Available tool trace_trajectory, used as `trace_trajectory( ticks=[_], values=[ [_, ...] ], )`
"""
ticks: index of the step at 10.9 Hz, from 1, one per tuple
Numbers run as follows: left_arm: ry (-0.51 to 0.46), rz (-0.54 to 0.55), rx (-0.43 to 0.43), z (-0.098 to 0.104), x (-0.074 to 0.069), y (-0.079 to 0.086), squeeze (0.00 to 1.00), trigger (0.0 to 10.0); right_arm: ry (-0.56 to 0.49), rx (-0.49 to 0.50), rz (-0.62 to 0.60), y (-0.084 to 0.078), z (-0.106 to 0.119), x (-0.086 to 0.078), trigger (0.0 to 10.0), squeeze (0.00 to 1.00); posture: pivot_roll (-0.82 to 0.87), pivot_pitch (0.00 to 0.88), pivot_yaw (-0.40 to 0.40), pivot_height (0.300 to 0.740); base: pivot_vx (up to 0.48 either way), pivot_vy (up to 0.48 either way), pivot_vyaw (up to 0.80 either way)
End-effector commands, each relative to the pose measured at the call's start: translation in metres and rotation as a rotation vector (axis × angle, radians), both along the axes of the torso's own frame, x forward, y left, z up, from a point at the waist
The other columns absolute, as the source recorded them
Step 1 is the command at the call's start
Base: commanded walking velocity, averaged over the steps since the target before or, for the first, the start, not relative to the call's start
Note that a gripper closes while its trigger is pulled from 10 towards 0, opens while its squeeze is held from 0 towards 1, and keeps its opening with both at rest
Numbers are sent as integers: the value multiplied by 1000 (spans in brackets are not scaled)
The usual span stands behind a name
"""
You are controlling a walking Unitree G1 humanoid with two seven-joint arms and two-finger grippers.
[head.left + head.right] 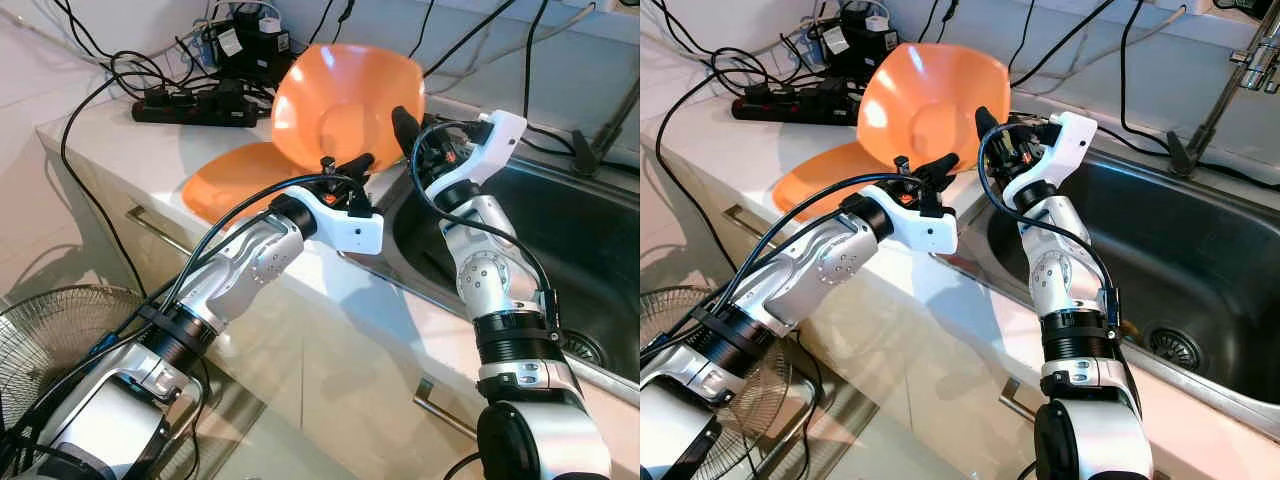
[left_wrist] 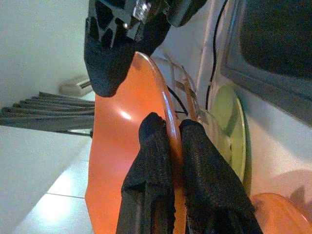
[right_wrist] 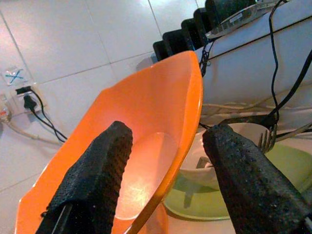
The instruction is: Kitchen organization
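- An orange bowl (image 1: pixel 340 105) is being held tilted on edge above the counter (image 1: pixel 150 150), just beside the sink (image 1: pixel 1200 250).
- The bowl's rim is being pinched by the left gripper (image 2: pixel 168 146), its two fingers being pressed together with the rim between them.
- The right gripper (image 3: pixel 165 161) is being held spread at the bowl's right-hand rim, one finger lying inside the bowl and the other outside; whether either finger is touching the bowl cannot be told.
- A second orange dish (image 1: pixel 235 180) is lying flat on the counter under the tilted bowl.
- In the wrist views, a green plate (image 3: pixel 229 195) is being seen behind the bowl, with a white bowl (image 3: pixel 219 165) sitting on it and what is possibly a fork (image 3: pixel 265 139) resting in that bowl.
- A black power strip (image 1: pixel 195 105) with cables is lying at the back of the counter.
- A fan (image 1: pixel 60 340) is standing on the floor at the robot's left.
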State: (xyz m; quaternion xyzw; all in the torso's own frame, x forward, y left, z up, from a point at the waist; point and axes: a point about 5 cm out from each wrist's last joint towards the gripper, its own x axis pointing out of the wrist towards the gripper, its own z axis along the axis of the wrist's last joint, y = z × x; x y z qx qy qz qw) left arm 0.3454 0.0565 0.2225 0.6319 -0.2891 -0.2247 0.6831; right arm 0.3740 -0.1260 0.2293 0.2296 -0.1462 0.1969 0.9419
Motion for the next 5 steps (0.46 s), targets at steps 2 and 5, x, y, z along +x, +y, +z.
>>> trace_trajectory(
  ticks=[2,5],
  values=[
    [-100,-39,-27,20,-4,-5,0,10000,5,-3,-4,2,0,1,10000,0,220,0,-21,740,0,0,0],
    [-89,-73,-5,11,-11,-8,0,10000,4,1,-2,5,2,2,10000,0,222,0,-23,740,0,0,0]
  ],
)
